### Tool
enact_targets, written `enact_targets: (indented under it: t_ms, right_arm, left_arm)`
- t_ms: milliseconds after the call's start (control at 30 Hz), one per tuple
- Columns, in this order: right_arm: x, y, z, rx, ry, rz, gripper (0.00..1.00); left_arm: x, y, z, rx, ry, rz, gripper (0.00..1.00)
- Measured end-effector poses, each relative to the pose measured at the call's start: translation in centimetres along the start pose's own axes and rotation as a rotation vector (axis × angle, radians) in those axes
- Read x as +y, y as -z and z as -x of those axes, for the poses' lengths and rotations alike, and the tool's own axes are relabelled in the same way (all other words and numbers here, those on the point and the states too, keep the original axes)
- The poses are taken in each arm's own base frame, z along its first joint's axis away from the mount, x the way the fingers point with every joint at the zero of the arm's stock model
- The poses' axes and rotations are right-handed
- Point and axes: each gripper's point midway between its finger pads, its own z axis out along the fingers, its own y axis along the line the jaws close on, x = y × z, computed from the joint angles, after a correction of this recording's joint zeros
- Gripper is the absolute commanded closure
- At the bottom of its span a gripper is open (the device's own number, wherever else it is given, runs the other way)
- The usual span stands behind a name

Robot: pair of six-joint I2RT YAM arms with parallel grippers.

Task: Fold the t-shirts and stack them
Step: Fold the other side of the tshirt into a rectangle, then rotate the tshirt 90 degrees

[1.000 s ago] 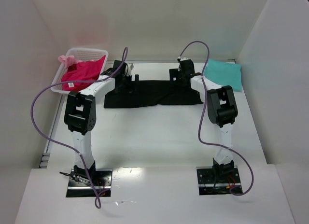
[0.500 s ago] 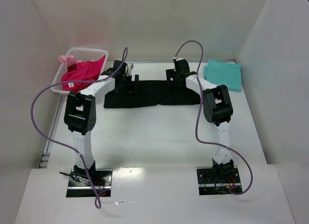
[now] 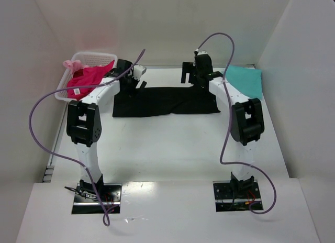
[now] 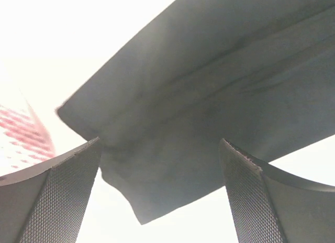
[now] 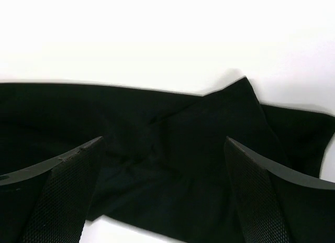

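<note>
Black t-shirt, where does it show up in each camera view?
Top external: black t-shirt, a flat band across the far middle of the table.
Left wrist: the shirt fills the centre and upper right.
Right wrist: the shirt spans the lower half.
Shared landmark: the white table bordering it.

Left gripper (image 4: 159, 148) has come up off the far left edge of the black t-shirt (image 3: 167, 101) and drawn back toward the far wall. Its fingers now stand apart with the cloth lying loose below them.

Right gripper (image 5: 163, 143) swung left half a second ago. It has since lifted off the far right edge and moved back right, fingers likewise spread.

Right elbow (image 3: 247, 122) has shifted outward and nearer. Left elbow (image 3: 81, 122) has shifted slightly left.
</note>
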Motion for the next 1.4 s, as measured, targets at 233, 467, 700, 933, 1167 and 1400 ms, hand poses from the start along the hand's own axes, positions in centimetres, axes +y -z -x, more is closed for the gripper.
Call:
enact_targets:
  t_ms: [233,467,700,933,1167,1400]
  right_arm:
    - [0.4,5.5,1.1,-0.055,-0.044,0.031,0.01]
    - [-0.7,6.3,-1.1,-0.017,-0.057,-0.004,0.01]
    - [-1.3,7.4,-0.9,-0.018,-0.061,-0.042,0.01]
    - [-1.6,8.2,-1.1,-0.001,-0.063,-0.057,0.01]
    - [-1.3,8.6,-0.8,0.013,-0.061,-0.048,0.01]
    - [-1.1,8.8,-1.1,0.020,-0.061,-0.034,0.01]
  left_arm:
    - [2.5,1.2,2.1,-0.069,-0.217,-0.040,0.03]
    - [2.8,-0.3,-0.8,-0.043,-0.258,-0.208,0.03]
    - [2.2,-1.3,-2.9,0.009,-0.311,-0.272,0.03]
    - [0.2,-3.8,-4.8,0.064,-0.385,-0.327,0.03]
    - [0.6,-5.4,-6.0,0.114,-0.378,-0.289,0.03]
    - [-0.4,-5.1,-5.6,0.149,-0.428,-0.243,0.03]
